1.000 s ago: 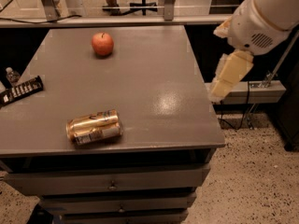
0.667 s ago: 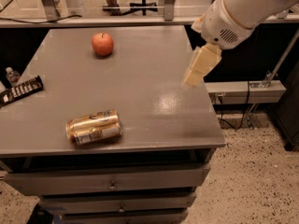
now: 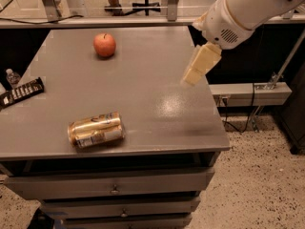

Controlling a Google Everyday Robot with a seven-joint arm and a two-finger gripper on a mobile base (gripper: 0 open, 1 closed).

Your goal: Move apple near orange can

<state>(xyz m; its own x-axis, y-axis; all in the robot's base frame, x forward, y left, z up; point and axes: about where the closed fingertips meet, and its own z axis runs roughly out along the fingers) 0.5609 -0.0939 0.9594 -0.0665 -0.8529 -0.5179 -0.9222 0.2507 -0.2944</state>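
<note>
The red-orange apple (image 3: 104, 45) stands near the far edge of the grey table (image 3: 143, 66), left of the middle. The orange can (image 3: 95, 129) lies on its side near the table's front edge, at the left. My gripper (image 3: 199, 66) hangs from the white arm above the table's right side, well to the right of the apple and up and right of the can. It holds nothing that I can see.
A dark snack bar wrapper (image 3: 21, 92) lies at the table's left edge. A small bottle (image 3: 13, 76) shows beyond that edge. Drawers (image 3: 114, 190) sit under the tabletop. A rail and chair legs stand behind the table.
The arm and gripper have swung left, from beyond the table's right edge to above its right side. The apple and can have not moved.
</note>
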